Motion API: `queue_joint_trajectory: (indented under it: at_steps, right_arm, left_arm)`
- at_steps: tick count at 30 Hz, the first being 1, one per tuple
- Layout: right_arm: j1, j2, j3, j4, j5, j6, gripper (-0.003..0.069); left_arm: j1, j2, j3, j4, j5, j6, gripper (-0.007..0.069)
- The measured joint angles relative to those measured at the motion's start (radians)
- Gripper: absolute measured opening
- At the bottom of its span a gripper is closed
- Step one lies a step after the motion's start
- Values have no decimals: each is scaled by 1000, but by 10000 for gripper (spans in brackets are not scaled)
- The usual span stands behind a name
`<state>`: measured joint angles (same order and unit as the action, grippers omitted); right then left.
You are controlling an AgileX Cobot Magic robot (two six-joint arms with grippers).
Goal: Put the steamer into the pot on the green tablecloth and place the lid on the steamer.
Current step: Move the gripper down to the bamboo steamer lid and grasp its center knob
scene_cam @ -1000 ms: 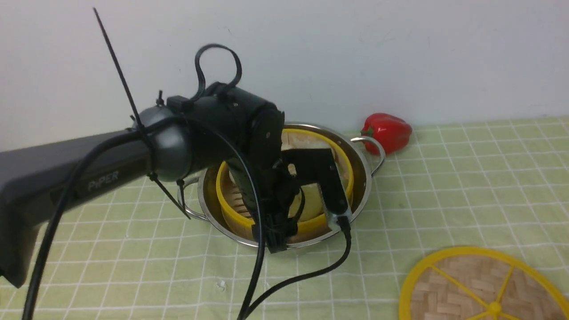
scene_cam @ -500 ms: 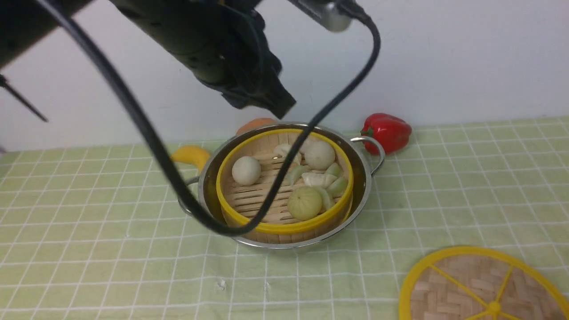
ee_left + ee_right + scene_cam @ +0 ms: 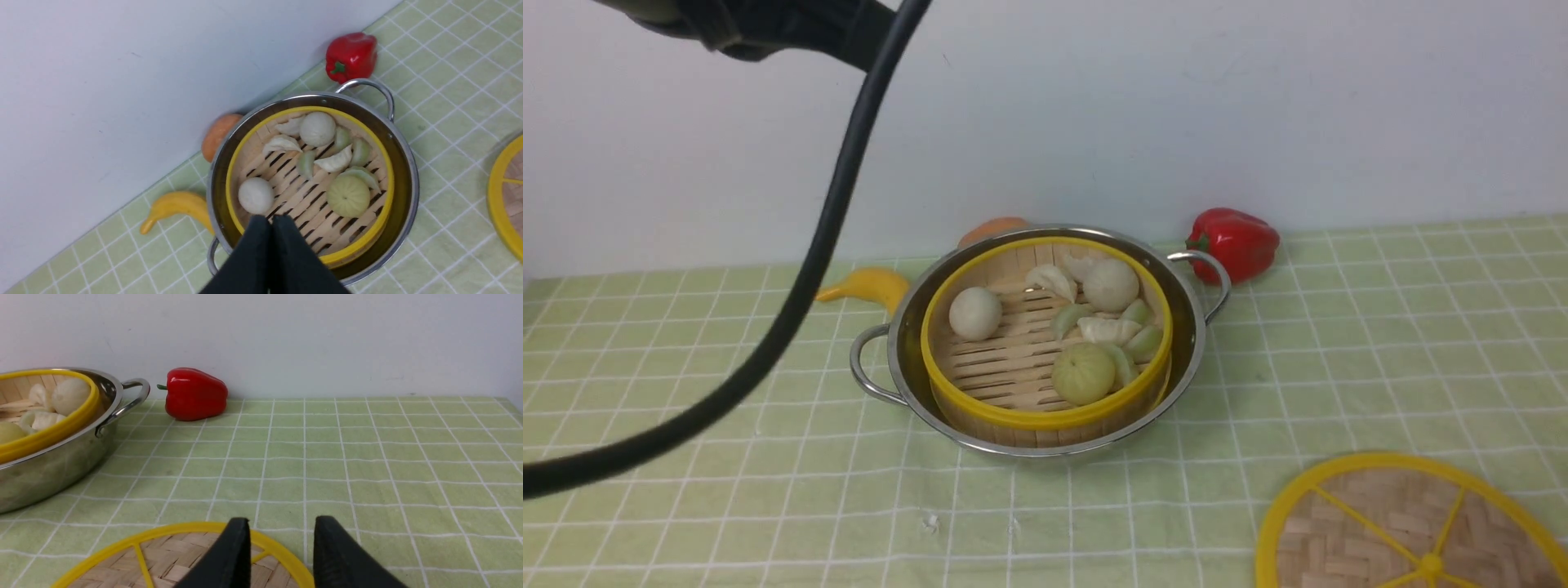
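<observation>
The steamer (image 3: 1045, 418), a bamboo basket with a yellow rim and pale dumplings and buns, sits inside the shiny pot (image 3: 1188, 327) on the green tablecloth (image 3: 1380, 343). My left gripper (image 3: 270, 218) is shut on nothing and hangs high above the near edge of the steamer (image 3: 294, 200). Only the left arm (image 3: 768, 28) shows in the front view, at the top. The lid (image 3: 1372, 523) lies flat on the cloth at the front right. My right gripper (image 3: 282, 522) is open, short of the lid (image 3: 175, 555) on its near side, holding nothing.
A red pepper (image 3: 1233, 242) lies by the wall right of the pot. A yellow banana (image 3: 870, 286) and an orange fruit (image 3: 992, 230) lie behind the pot on the left. A black cable (image 3: 809, 261) hangs across the left of the front view.
My left arm has risen from the steamer and swung up to the upper left, and its jaws have closed empty. The steamer stays in the pot. The right gripper has not moved.
</observation>
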<state>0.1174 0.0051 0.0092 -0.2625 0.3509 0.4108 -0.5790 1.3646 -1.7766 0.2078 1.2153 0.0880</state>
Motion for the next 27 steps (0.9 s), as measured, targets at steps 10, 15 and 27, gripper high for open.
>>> queue_joint_trajectory:
  at_steps: [10,15,27]
  right_arm:
    - [0,0,0,0,0,0,242]
    - [0,0,0,1,0,0,242]
    - [0,0,0,1,0,0,242]
  left_arm:
    - [261,-210,562,-102,-438,0,-8]
    - [508,-572,1067,-177,-711,1,-8]
    - [761,-1187,1697,-196,-878,-10,13]
